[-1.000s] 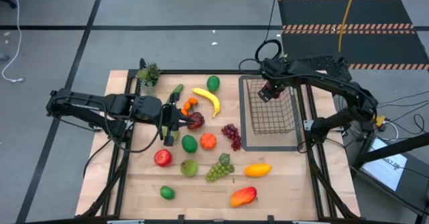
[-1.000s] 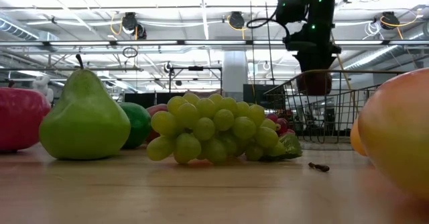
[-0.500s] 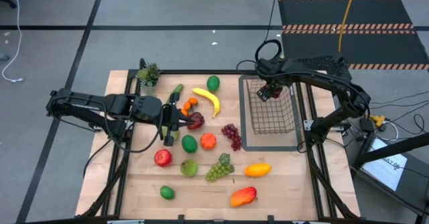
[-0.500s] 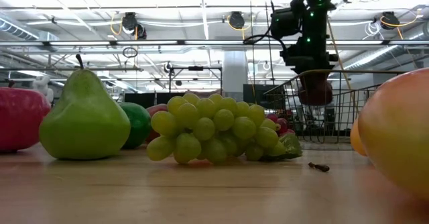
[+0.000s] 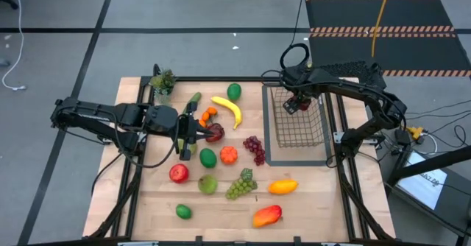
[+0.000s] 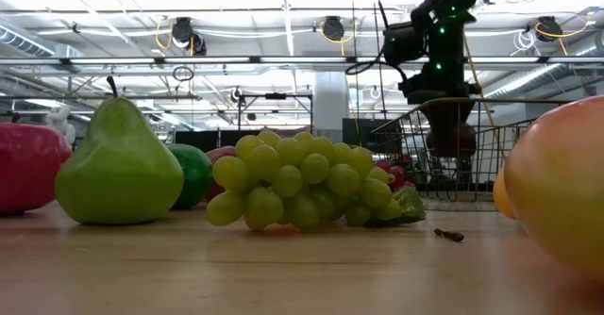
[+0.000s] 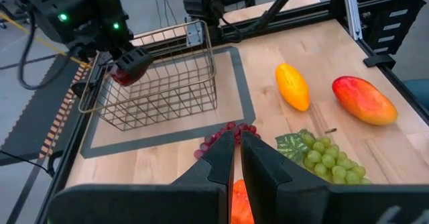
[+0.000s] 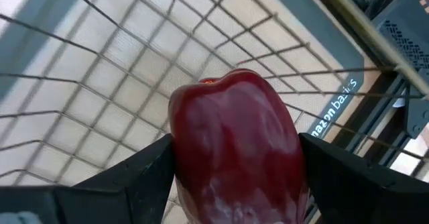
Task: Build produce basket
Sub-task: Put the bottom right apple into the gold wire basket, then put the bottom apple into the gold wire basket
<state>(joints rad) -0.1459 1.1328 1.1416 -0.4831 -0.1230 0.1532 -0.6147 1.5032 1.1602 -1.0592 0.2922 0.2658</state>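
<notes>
We saw the right gripper (image 5: 294, 104) holding a shiny dark red toy apple (image 8: 234, 140) between its two dark fingers, spread wide around its sides. The apple was smooth and round, with a little dip on top. It hung inside the far end of the dark grey wire-mesh basket (image 5: 300, 134), above its floor. The basket was a long box of thin metal bars, and it sat on a flat light mat with a dark grey border on the right side of the wooden table (image 5: 151, 199). The left gripper (image 5: 188, 130) was pressed shut with nothing in it, high above the toy fruit in the middle of the table. A yellow banana (image 5: 229, 109), purple grapes (image 5: 255, 149) and green grapes (image 5: 241, 183) lay nearby on the wood.
</notes>
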